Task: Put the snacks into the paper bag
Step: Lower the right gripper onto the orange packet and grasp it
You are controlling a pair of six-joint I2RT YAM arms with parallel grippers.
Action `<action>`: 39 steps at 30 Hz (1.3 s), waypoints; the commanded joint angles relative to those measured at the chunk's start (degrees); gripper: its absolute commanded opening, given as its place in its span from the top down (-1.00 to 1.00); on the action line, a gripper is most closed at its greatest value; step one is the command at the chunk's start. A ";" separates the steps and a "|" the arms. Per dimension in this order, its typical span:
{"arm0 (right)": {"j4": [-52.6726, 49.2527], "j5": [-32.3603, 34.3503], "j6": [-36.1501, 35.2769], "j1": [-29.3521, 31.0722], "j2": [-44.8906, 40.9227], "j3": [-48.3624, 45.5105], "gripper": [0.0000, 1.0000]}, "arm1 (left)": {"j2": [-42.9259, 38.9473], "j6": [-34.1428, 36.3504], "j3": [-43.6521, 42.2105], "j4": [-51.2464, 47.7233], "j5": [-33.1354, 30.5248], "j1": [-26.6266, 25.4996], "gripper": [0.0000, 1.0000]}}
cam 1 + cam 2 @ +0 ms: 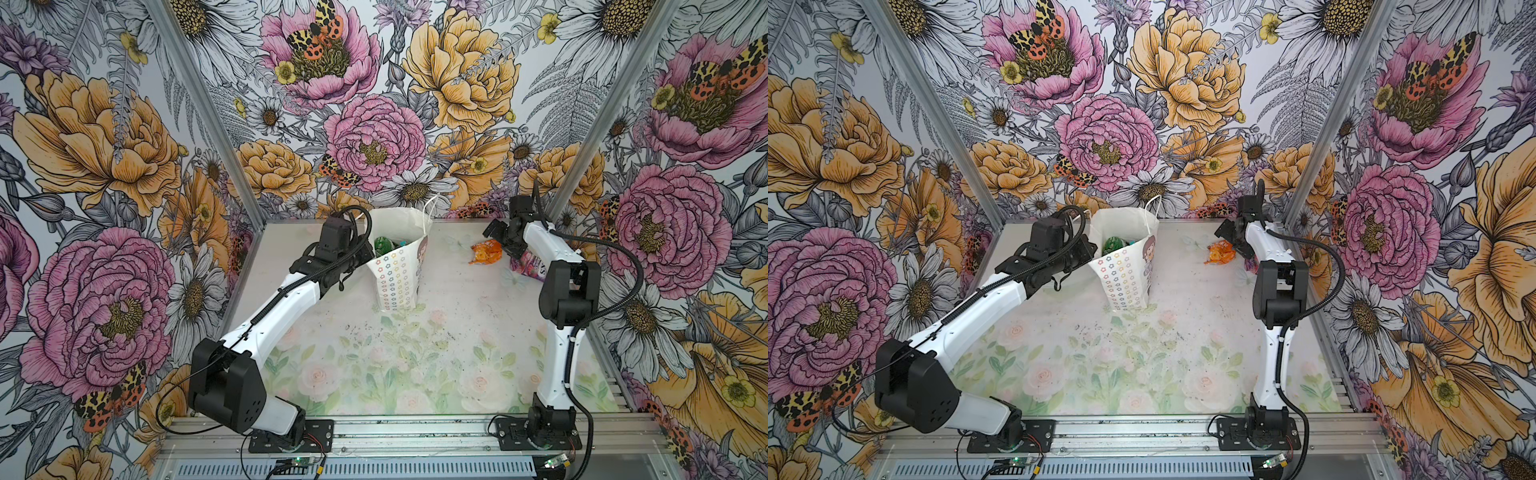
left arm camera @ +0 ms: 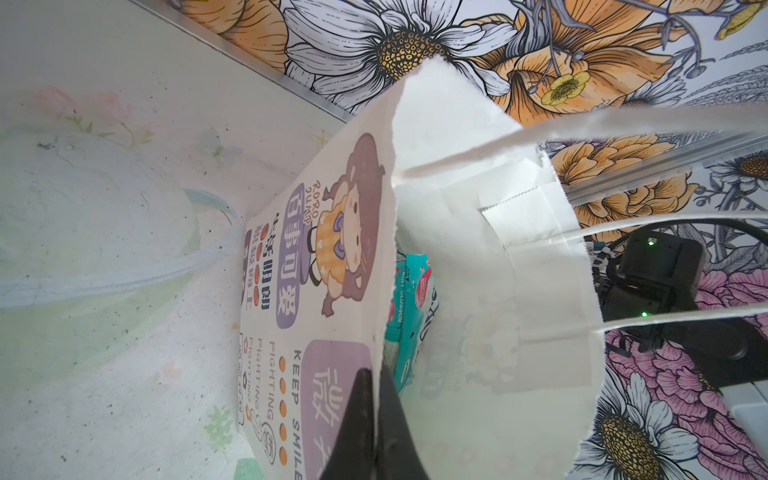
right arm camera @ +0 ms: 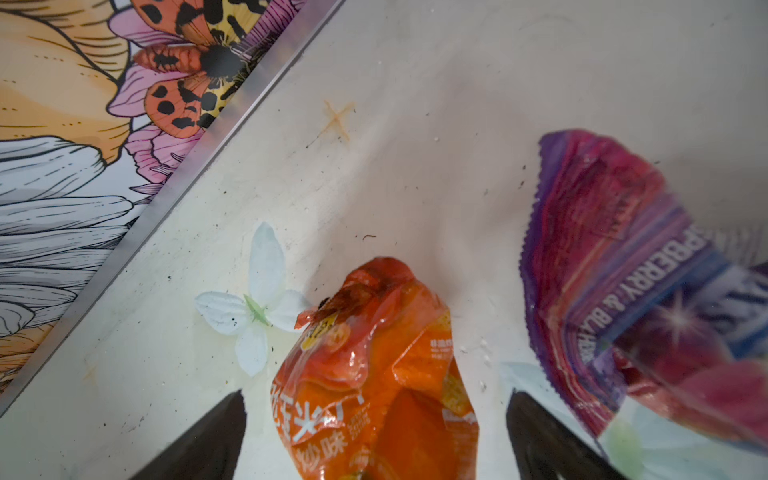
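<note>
The paper bag (image 1: 399, 276) (image 1: 1126, 282) stands upright at the back middle of the table, its mouth open. My left gripper (image 2: 376, 374) (image 1: 370, 251) is shut on the bag's near rim, one finger outside and one inside. A green snack (image 1: 382, 245) and a teal snack (image 2: 409, 316) lie inside the bag. To the bag's right an orange snack (image 1: 486, 251) (image 1: 1220, 251) (image 3: 374, 374) lies on the table. My right gripper (image 3: 376, 395) (image 1: 505, 248) hangs open over it, a finger on each side. A purple snack (image 3: 623, 291) (image 1: 530, 266) lies just beside, partly hidden by the right arm.
The back wall's metal rail (image 3: 187, 178) runs close behind the orange snack. The right side wall (image 1: 582, 174) stands near the right arm. The bag's string handles (image 2: 665, 224) stick up from its rim.
</note>
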 commanded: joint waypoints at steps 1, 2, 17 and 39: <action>0.34 -0.55 -0.58 -0.05 1.67 2.40 -0.99 | -1.42 -0.62 0.42 3.42 0.50 0.53 1.00; 0.34 -0.84 -0.68 -0.03 2.03 2.51 -0.99 | -1.42 -0.62 0.33 3.42 0.49 0.51 1.00; 0.34 -2.84 -2.61 2.26 6.04 3.47 -0.95 | -1.41 -0.63 0.32 3.43 0.44 0.28 1.00; 1.94 -4.65 -5.06 2.45 1.92 -1.27 0.29 | -1.85 -0.53 -0.16 3.47 0.50 0.49 1.00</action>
